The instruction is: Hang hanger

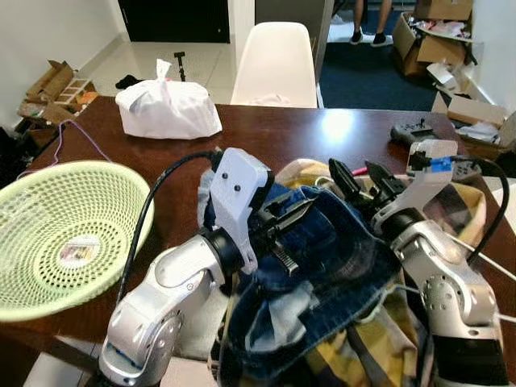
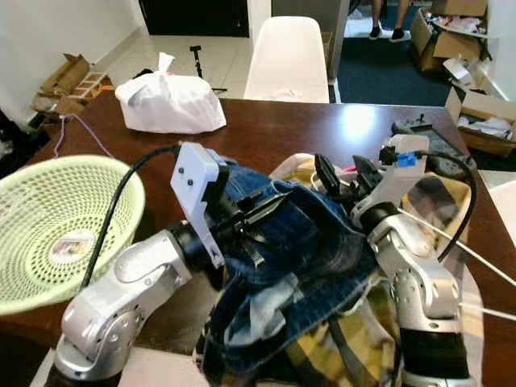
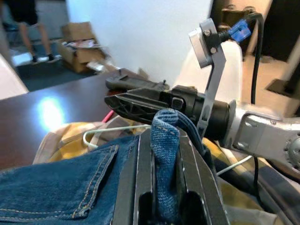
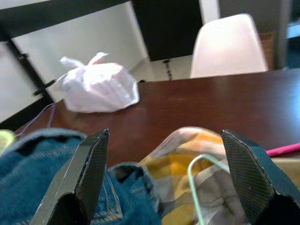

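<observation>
A blue denim garment [image 1: 322, 266] lies heaped on a yellow plaid garment [image 1: 459, 211] at the near edge of the dark wooden table [image 1: 282, 133]. My left gripper [image 1: 290, 222] is shut on a fold of the denim [image 3: 165, 140], lifting it slightly. A pale wire hanger's hook [image 4: 192, 174] pokes out of the plaid cloth [image 4: 180, 161], just ahead of my right gripper [image 4: 164, 137]. That right gripper [image 1: 359, 179] stands open above the plaid cloth with nothing between its fingers. The hanger hook [image 3: 117, 130] lies between the two grippers. Cloth hides part of the rest of the hanger.
A pale green mesh basket [image 1: 48, 234] sits at the table's left. A tied white plastic bag [image 1: 168, 109] lies at the back left, with a white chair [image 1: 276, 64] behind the table. A black controller [image 1: 411, 131] rests at the back right. Cardboard boxes [image 1: 451, 36] and a person's legs [image 1: 369, 20] are beyond.
</observation>
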### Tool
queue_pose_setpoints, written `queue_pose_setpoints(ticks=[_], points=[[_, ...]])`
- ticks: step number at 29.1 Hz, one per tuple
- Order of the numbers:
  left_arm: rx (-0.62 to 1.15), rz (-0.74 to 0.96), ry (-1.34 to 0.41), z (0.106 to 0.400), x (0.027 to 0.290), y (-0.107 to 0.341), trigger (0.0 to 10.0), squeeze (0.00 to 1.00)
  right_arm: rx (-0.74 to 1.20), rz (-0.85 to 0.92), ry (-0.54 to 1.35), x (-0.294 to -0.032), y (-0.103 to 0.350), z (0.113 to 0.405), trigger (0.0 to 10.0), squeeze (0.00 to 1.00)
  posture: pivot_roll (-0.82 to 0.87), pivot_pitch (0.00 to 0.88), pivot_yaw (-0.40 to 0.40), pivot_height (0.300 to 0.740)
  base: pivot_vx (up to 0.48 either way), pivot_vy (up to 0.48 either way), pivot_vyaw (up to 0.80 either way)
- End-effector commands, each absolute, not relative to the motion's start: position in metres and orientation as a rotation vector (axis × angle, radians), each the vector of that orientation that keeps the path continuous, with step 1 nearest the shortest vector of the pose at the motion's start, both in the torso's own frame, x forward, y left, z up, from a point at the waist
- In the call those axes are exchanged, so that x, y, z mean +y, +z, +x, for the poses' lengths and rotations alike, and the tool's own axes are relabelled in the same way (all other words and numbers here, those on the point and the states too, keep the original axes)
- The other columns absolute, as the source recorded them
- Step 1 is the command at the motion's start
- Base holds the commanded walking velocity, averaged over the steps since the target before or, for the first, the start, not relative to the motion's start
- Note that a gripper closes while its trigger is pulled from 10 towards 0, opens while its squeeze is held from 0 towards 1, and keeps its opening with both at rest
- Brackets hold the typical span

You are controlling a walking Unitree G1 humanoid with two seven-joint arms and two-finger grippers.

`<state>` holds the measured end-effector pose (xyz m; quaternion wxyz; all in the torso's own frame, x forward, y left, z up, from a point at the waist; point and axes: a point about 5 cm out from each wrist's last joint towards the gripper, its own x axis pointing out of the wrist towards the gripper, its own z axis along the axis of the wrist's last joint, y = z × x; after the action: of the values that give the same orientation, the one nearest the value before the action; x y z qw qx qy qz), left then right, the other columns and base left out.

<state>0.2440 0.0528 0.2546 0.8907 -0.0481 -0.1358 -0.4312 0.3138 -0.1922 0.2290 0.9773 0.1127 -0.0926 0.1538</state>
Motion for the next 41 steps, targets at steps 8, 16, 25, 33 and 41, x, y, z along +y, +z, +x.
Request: queue_pose_setpoints(ticks=[8,16,25,33,41], points=[[-0.306,-0.126,-0.919,0.241,0.053,0.264,10.0,0.0,-0.147,0.151,0.286,-0.194,0.22,0.314,10.0,0.0,0.01,0.151,0.019,0.74,-0.346,0.0,0.0],[-0.357,-0.262,-1.066,0.223,0.059,0.282,10.0,0.0,-0.146,0.113,0.255,-0.203,0.222,0.318,10.0,0.0,0.02,0.146,0.014,0.74,-0.236,0.0,0.0],[-0.533,-0.399,-1.271,0.191,0.123,0.317,10.0,0.0,-0.167,0.093,0.199,-0.225,0.227,0.319,10.0,0.0,0.03,0.141,0.012,0.74,0.0,0.0,0.0],[-0.694,-0.448,-1.275,0.184,0.144,0.353,10.0,0.0,-0.163,0.091,0.209,-0.222,0.223,0.318,10.0,0.0,0.03,0.143,0.015,0.74,0.0,0.0,0.0],[-0.391,-0.567,-1.526,0.145,0.128,0.308,10.0,0.0,-0.165,0.023,0.22,-0.228,0.227,0.319,10.0,0.0,0.03,0.15,0.014,0.74,0.0,0.0,0.0]])
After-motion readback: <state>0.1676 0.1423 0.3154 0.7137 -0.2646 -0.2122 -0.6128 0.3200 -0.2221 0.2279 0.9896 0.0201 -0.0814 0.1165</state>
